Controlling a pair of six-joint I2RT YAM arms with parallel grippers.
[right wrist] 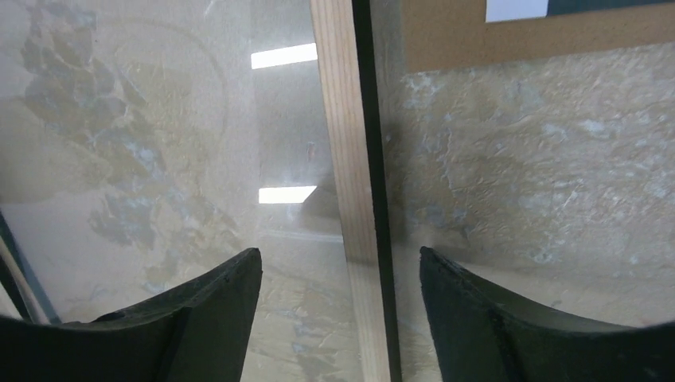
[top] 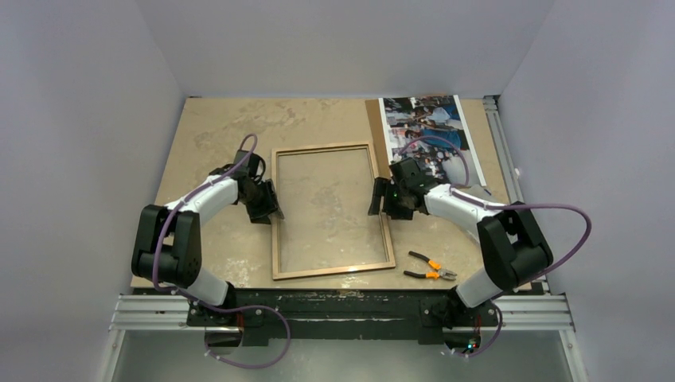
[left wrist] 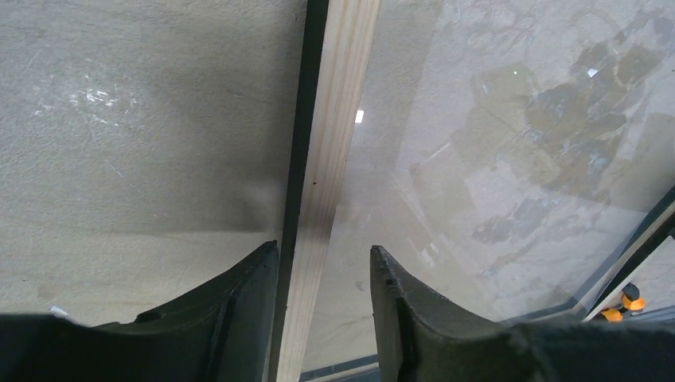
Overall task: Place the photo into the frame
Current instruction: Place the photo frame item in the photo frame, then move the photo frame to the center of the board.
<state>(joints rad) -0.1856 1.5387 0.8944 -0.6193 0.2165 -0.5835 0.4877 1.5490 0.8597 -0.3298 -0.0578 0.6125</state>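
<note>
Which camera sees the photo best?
The top view: most of the photo lies face up, far right. The right wrist view catches only a corner; the left wrist view shows none.

Pale grained wood rail and glossy clear pane of the frame on a rough, matt table.

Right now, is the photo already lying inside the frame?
No, the photo lies on the brown board at the far right, fully outside the frame, whose opening holds nothing.
</note>
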